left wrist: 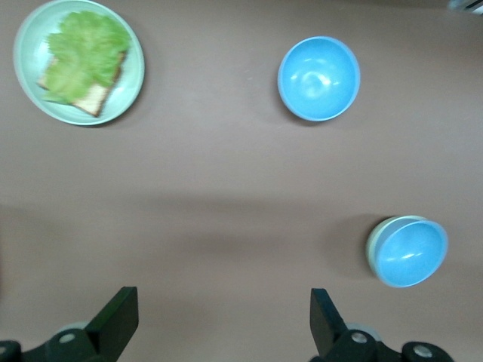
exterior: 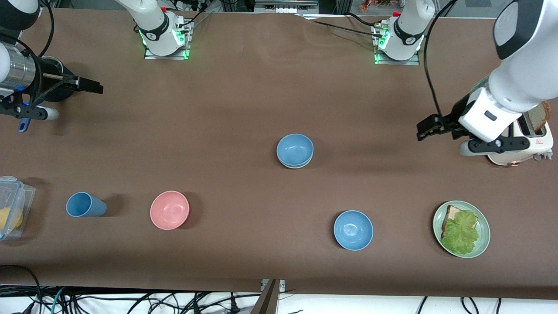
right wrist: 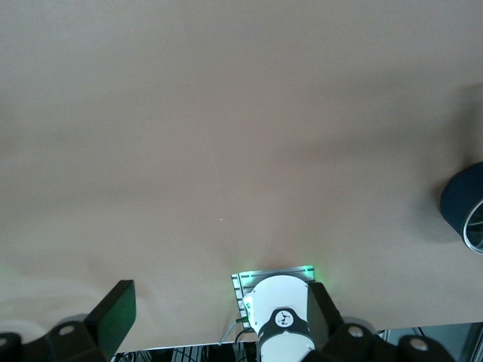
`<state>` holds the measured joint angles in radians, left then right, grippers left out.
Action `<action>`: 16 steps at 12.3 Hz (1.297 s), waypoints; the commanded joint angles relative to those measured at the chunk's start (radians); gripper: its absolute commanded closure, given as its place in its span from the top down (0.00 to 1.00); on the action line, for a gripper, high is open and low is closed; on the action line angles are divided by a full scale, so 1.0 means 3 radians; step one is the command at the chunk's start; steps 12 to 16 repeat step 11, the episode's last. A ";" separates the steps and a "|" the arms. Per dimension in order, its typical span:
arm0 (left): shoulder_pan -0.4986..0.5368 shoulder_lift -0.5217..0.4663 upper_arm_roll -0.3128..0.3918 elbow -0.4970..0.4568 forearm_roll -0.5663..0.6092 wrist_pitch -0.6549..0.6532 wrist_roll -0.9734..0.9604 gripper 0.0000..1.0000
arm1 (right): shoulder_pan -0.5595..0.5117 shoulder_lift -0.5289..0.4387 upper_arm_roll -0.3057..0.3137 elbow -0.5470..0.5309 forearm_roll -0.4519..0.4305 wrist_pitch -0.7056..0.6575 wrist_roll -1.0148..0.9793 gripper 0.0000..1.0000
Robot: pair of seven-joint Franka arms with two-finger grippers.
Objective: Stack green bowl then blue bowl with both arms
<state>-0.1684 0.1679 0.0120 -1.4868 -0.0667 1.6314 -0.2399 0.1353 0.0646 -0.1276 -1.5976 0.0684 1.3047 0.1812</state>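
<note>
Nearest: glossy sky-blue bowl (exterior: 353, 230), unused.
Stack: matte steel-blue bowl (exterior: 295, 149) nested in mint-green bowl (left wrist: 375, 243).
Left gripper (exterior: 425, 129): wide open, empty.
Right gripper (exterior: 89, 86): spread, empty.

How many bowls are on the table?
4: a pink bowl beside the blue cup; a glossy blue bowl beside the plate; mid-table, the blue bowl stacked in the green bowl.

Table (exterior: 244, 96): brown matt covering, smooth, faint creases. Blue bowl (exterior: 295, 149) matt, nested in green bowl (left wrist: 371, 243), also matt. Sky-blue bowl (exterior: 353, 230) glossier, catching highlights. Pink bowl (exterior: 169, 209) matt. Container (exterior: 13, 205) clear plastic. Arm shells glossy white plastic; left gripper (left wrist: 219, 320) and right gripper (right wrist: 219, 317) fingers matt black.
</note>
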 commanded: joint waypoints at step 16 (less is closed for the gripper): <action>0.0250 -0.0064 -0.0060 -0.0040 0.0059 -0.0192 0.0539 1.00 | 0.0014 -0.0107 -0.0035 0.0023 -0.0013 -0.0284 0.0010 1.00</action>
